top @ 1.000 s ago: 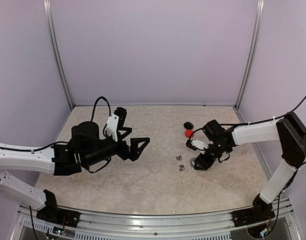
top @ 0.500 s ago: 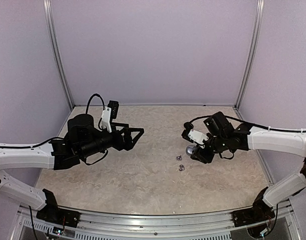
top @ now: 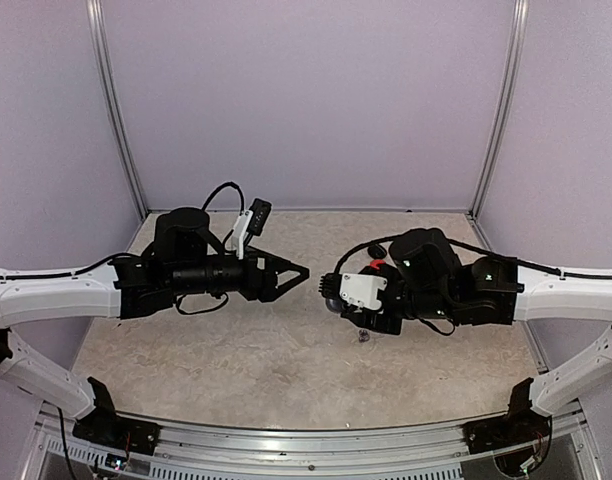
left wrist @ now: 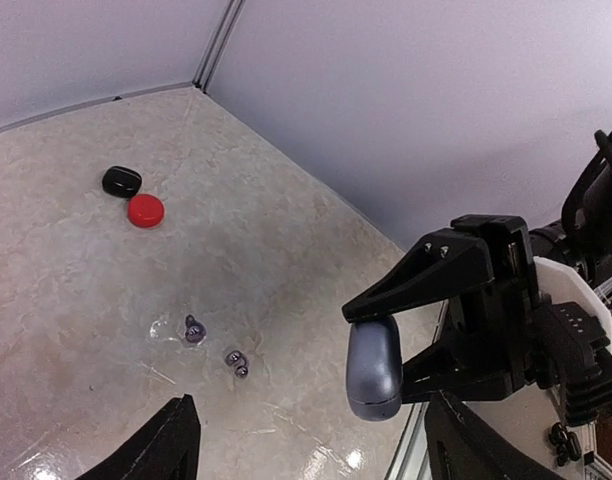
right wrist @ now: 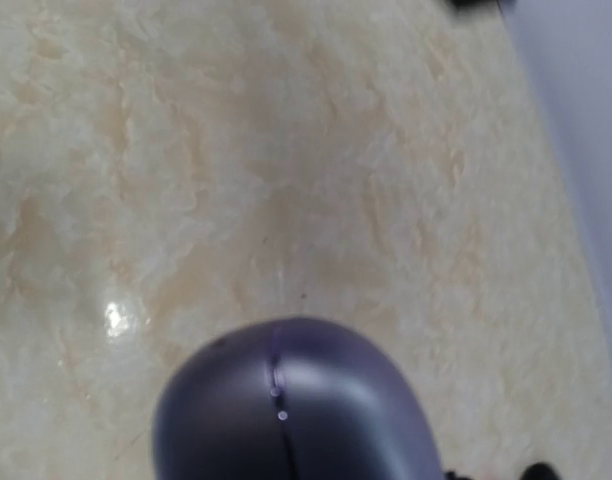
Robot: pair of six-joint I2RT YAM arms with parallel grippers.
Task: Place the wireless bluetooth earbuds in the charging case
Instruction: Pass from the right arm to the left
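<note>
- Left arm (top: pixel 56 298): comes in from your left and hangs above the desk (top: pixel 236 355). Its jaws stand wide with nothing between them, and their tips point at the load carried by the other arm. In the left wrist view you see its two fingers (left wrist: pixel 174 445) at the bottom corners, far apart.
- Right arm (top: pixel 571 295): comes in from your right, also raised off the desk. Its jaws are clamped on the grey case, which sits between the two black fingers.
- Grey case (left wrist: pixel 374 365): rounded like a pebble, silver-grey, lid closed. You hold it in the air over the middle of the desk, just ahead of the left jaws and not touching them. In the right wrist view it fills the lower part of the picture, with a thin seam running down its middle.
- Earbuds (left wrist: pixel 193 330): small silver-grey pieces lying loose on the desk, outside any case. There are two, and they sit close together. From above, they lie under and just beside the right jaws, well below the held case.
- Red case (left wrist: pixel 145 210): round, closed, flat on the desk farther back, well apart from the earbuds.
- Black case (left wrist: pixel 122 181): closed, on the desk just beside the red case on its far side. You cannot tell whether the two touch.
- Walls (top: pixel 306 100): pale lilac panels closing the desk in at the back and both sides.
</note>
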